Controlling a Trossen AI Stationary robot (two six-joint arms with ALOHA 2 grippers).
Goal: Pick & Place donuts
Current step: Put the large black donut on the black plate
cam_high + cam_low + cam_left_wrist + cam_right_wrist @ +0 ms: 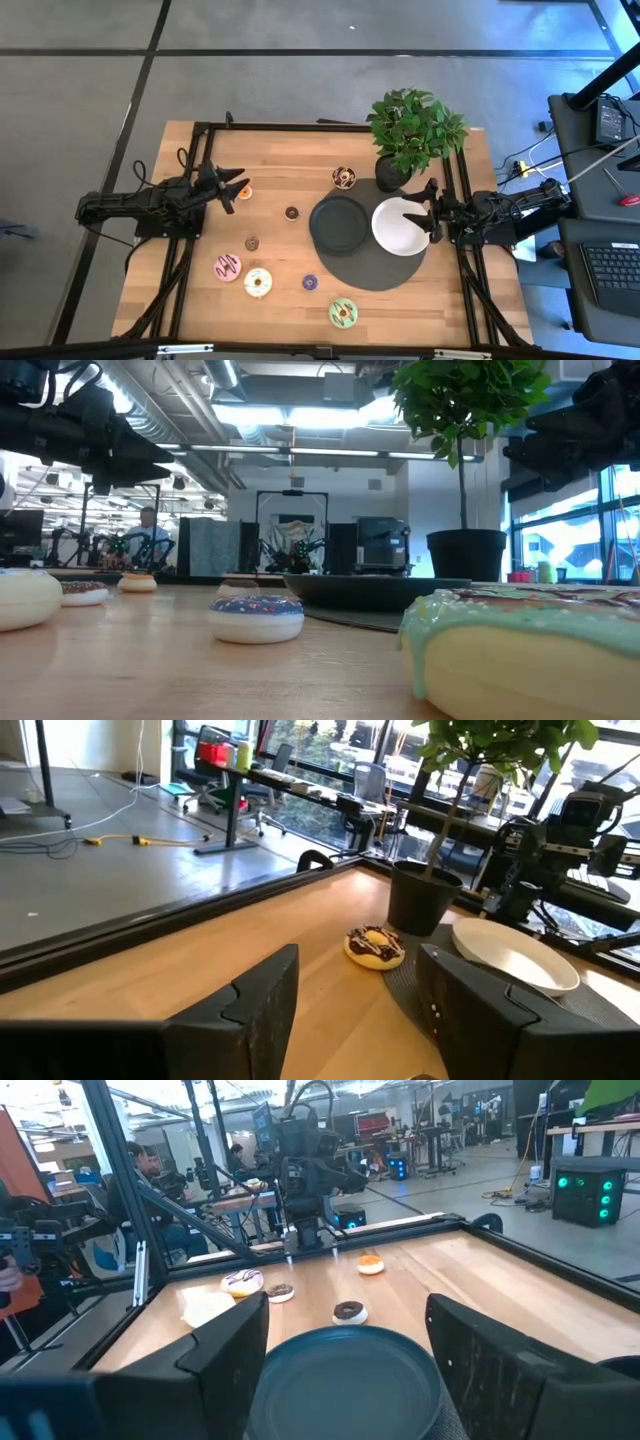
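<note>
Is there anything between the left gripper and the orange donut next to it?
Nothing visible. In the high view the left gripper, fingers open, hangs right beside the orange donut, with only bare table around.

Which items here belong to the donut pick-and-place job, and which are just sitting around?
Job items: orange donut, chocolate-drizzled donut, two small brown donuts, pink donut, cream donut, purple donut, green donut.

Just there: potted plant, black plate, white plate, round dark mat.
</note>
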